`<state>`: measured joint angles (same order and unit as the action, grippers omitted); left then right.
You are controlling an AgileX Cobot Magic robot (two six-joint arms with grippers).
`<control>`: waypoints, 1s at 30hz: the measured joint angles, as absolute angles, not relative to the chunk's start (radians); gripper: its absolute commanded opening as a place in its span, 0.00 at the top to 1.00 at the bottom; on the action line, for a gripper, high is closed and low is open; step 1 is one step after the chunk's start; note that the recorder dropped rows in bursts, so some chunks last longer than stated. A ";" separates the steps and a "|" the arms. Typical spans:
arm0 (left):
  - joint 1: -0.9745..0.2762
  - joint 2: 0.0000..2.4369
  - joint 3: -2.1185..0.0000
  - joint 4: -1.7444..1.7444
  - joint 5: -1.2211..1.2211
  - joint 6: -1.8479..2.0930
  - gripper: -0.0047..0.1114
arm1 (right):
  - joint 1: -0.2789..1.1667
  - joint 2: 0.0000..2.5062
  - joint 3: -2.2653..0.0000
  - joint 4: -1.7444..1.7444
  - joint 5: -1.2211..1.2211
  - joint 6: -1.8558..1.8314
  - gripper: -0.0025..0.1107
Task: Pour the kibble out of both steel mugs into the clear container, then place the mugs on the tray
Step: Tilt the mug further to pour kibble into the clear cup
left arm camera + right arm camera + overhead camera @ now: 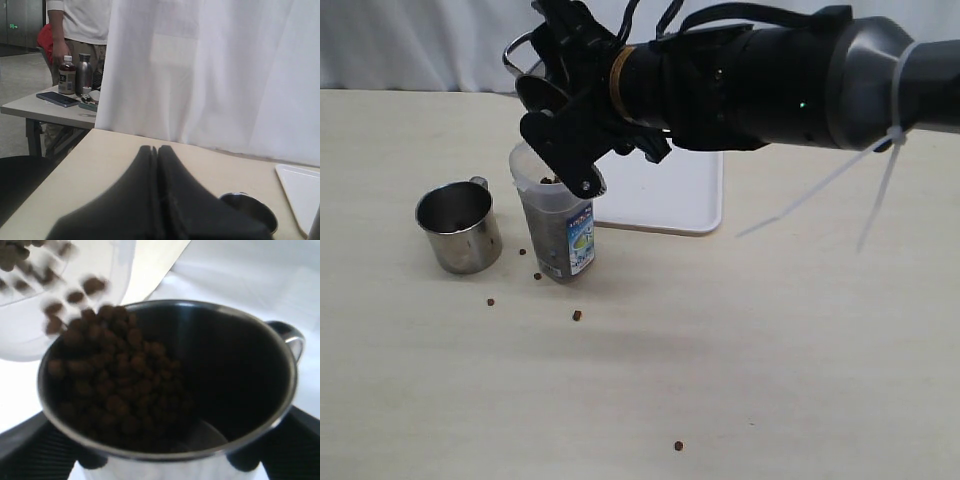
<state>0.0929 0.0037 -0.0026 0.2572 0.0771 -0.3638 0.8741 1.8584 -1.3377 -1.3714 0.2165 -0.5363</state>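
1. Right pincer (pixel 565 100) is clamped round the tilted steel mug (pixel 225 375), fingers (pixel 25 450) on opp. sides of its wall. The mug's mouth is tipped over the clear container (pixel 555 225).
2. Hard to see: in the ext. view the pincer covers most of that mug, and only its rim & loop handle peek out behind. The right wrist view is blurred. Kibble (pixel 115 385) is heaped at the mug's low lip, w/ pellets smeared mid-air toward the container's mouth.
3. The tray (pixel 670 195) is partly hidden behind the arm, w/ a broad near part of its surface showing. It lies on the table (pixel 770 380) behind the container.
4. Left pincer (pixel 156 150) has its jaws pressed together w/ nothing between. It can't be found in the ext. view.
5. The right arm stretches in from the right, across the middle & above the tray, wrist rolled over.
6. The second steel mug (pixel 458 227) stands upright just left of the container, not touching it. The container is dark w/ kibble most of its height. Stray pellets (pixel 577 315) dot the table in front.
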 measured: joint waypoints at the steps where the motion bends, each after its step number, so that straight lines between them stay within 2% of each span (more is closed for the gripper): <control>1: 0.093 0.004 -0.003 0.257 0.077 -0.364 0.96 | 0.874 1.858 -1.338 -1.371 0.217 -0.536 0.93; 30: 0.093 0.004 -0.003 0.257 0.077 -0.364 0.96 | 0.874 1.858 -1.338 -1.395 0.217 -0.559 0.93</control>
